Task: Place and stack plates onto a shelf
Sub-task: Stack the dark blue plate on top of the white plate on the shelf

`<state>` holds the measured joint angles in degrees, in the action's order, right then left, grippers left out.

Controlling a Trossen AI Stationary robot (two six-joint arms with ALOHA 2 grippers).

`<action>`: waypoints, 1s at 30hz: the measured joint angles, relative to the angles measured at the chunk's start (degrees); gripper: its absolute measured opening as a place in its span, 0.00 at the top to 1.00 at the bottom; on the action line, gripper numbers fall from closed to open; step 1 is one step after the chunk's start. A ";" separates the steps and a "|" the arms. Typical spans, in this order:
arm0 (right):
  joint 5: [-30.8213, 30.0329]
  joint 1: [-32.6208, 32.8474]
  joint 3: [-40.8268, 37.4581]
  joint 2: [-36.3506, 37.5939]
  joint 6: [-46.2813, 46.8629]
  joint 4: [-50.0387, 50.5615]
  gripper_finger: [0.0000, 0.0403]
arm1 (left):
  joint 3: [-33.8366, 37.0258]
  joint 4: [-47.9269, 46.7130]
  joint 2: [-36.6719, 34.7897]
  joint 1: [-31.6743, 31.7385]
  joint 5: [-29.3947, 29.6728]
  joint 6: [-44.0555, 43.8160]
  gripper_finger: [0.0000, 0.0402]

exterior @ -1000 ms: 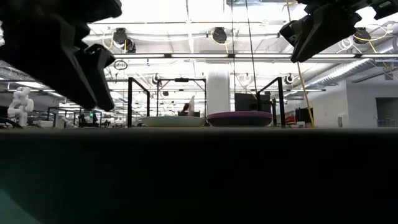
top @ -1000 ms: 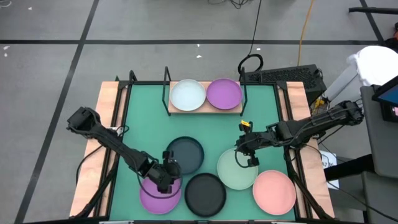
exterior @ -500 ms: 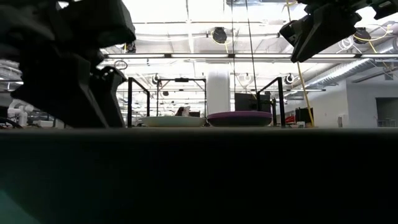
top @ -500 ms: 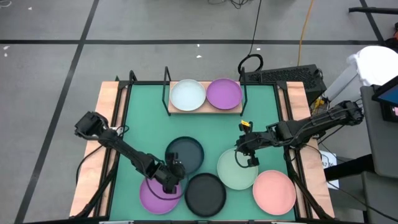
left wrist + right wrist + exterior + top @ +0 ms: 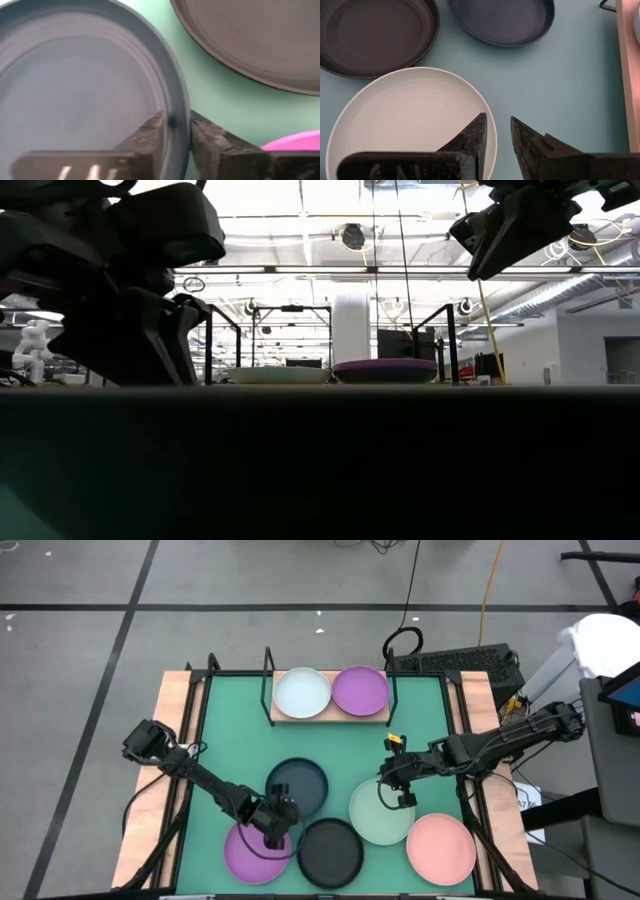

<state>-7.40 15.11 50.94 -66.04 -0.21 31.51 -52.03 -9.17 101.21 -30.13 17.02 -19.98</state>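
Note:
The light-wood shelf (image 5: 330, 716) at the table's far edge carries a white plate (image 5: 302, 693) and a purple plate (image 5: 360, 690). On the green mat lie a dark teal plate (image 5: 300, 785), a black plate (image 5: 330, 852), a second purple plate (image 5: 248, 855), a pale mint plate (image 5: 380, 818) and a salmon pink plate (image 5: 440, 848). No dark grey plate shows. My left gripper (image 5: 277, 825) is low at the teal plate's near rim and shut on it. My right gripper (image 5: 400, 790) hovers raised above the mint plate's (image 5: 410, 125) far edge, slightly open, touching nothing. My left gripper (image 5: 177, 122) pinches the dark teal plate's near rim (image 5: 176, 102), with one finger (image 5: 150, 135) inside the plate and the other outside it. The fingers come slanting down from the table's near left. The plate lies flat on the mat.
The black plate (image 5: 260, 40) and the near purple plate (image 5: 295, 142) lie close beside the left gripper. Black wire posts (image 5: 267, 680) stand at the shelf's ends. Wooden strips (image 5: 178, 740) line the table's sides. Bare mat shows between the shelf and the plates.
My left gripper has come down to the dark teal plate's near rim. The plates have kept their places.

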 joint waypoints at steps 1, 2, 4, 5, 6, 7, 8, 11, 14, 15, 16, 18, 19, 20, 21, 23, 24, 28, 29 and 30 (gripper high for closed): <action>0.00 0.00 0.00 0.00 0.00 0.00 0.82 | 0.02 0.00 0.00 0.09 -0.05 0.53 0.83; 0.00 0.00 0.00 0.00 0.00 0.00 0.82 | 0.00 0.00 0.00 0.13 -0.03 1.06 0.87; 0.00 0.00 0.00 0.00 -0.01 0.00 0.82 | -0.01 0.15 -0.02 0.29 0.09 2.39 0.94; 0.00 0.00 0.00 0.00 -0.07 0.00 0.82 | -0.04 0.17 -0.07 0.40 0.49 3.00 0.96; 0.00 0.00 0.00 0.00 -0.26 0.00 0.82 | -0.04 0.22 -0.16 0.54 0.66 3.63 0.97; 0.00 0.00 0.00 0.00 -0.44 0.00 0.82 | -0.04 0.14 -0.40 0.66 0.65 4.26 0.97; 0.00 0.00 0.00 0.00 -0.56 0.00 0.82 | -0.04 0.02 -0.75 0.68 0.71 5.08 0.97; 0.00 0.00 0.00 0.00 -0.63 0.00 0.82 | -0.04 -0.19 -2.73 0.82 1.39 7.41 0.97; 0.00 0.00 0.00 0.00 -0.63 0.00 0.82 | 0.00 -0.34 -5.63 1.27 1.66 9.97 0.97; 0.00 0.00 0.00 0.00 -0.63 0.00 0.82 | 0.02 -0.33 -6.79 1.50 2.14 11.16 0.97; 0.00 0.00 0.00 0.00 -0.63 0.00 0.82 | 0.02 -0.07 -7.82 1.84 2.28 12.55 0.97; 0.00 0.00 0.00 0.00 -0.65 0.00 0.82 | 0.02 0.01 -9.76 2.60 2.49 15.39 0.97; 0.00 0.00 0.00 0.00 -0.66 0.00 0.82 | 0.02 -0.14 -10.75 3.01 2.52 16.83 0.97; 0.00 0.00 0.00 0.00 -0.64 0.00 0.82 | 0.02 0.00 -11.56 3.53 2.56 18.43 0.98; 0.00 0.00 0.00 0.00 -0.65 0.00 0.82 | 0.02 0.34 -12.27 4.16 2.53 20.11 0.98; -0.01 -0.01 0.00 0.00 -0.66 0.00 0.82 | 0.00 0.13 -13.69 5.50 2.51 23.35 0.98; 0.00 0.00 0.00 0.00 -0.65 0.00 0.82 | 0.01 0.04 -14.26 6.28 2.53 24.84 0.98; -0.02 0.00 0.00 0.00 -0.66 0.00 0.82 | 0.00 0.29 -15.80 10.35 2.46 30.00 0.98; -0.02 -0.01 0.00 0.00 -0.66 -0.01 0.82 | 0.00 0.27 -15.97 11.55 2.44 31.02 0.98; -0.01 0.00 0.00 0.00 -0.66 0.00 0.82 | 0.00 0.29 -16.10 12.74 2.42 31.92 0.98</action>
<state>-7.41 15.11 50.94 -66.04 -0.86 31.51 -52.03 -8.88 85.11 -17.39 19.44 11.94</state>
